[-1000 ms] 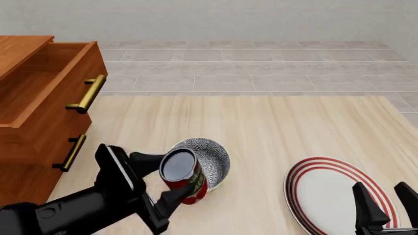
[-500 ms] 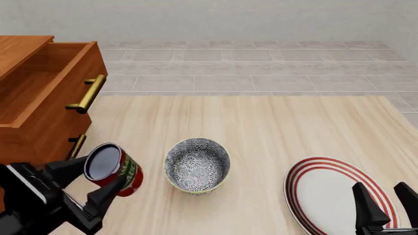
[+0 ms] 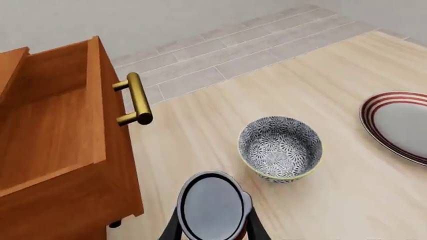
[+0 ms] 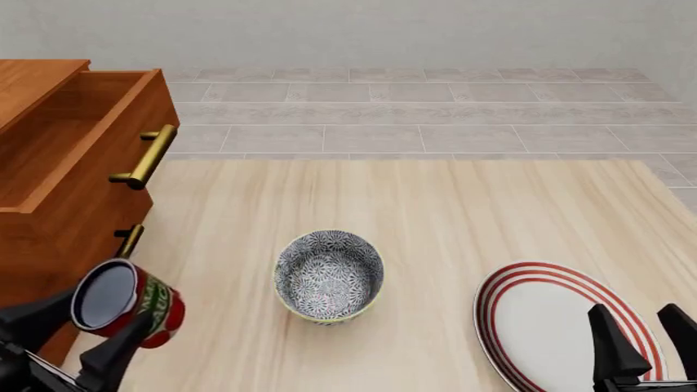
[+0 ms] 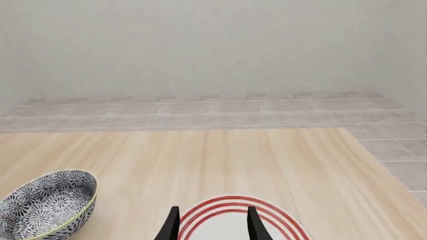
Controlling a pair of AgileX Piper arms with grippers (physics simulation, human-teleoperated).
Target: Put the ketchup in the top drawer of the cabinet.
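Note:
The ketchup [image 4: 129, 305], a small red can with a dark round end, is held off the table by my left gripper [image 4: 104, 320], which is shut on it at the lower left, in front of the cabinet [image 4: 44, 237]. In the left wrist view the ketchup's dark end [image 3: 212, 205] sits between the fingers [image 3: 175, 227]. The top drawer [image 4: 65, 155] is pulled open, with its brass handle [image 4: 147, 155] towards the table; it is also in the left wrist view [image 3: 47, 120]. My right gripper [image 4: 650, 339] is open and empty over the plate.
A patterned grey bowl [image 4: 329, 275] stands on the table to the right of the ketchup. A white plate with red rings [image 4: 534, 318] lies at the right front. The lower drawer's handle [image 4: 129, 241] shows, with that drawer closed. The tiled floor lies beyond the table's far edge.
My left gripper has carried the ketchup leftwards, from beside the bowl to in front of the cabinet. The right arm has not moved.

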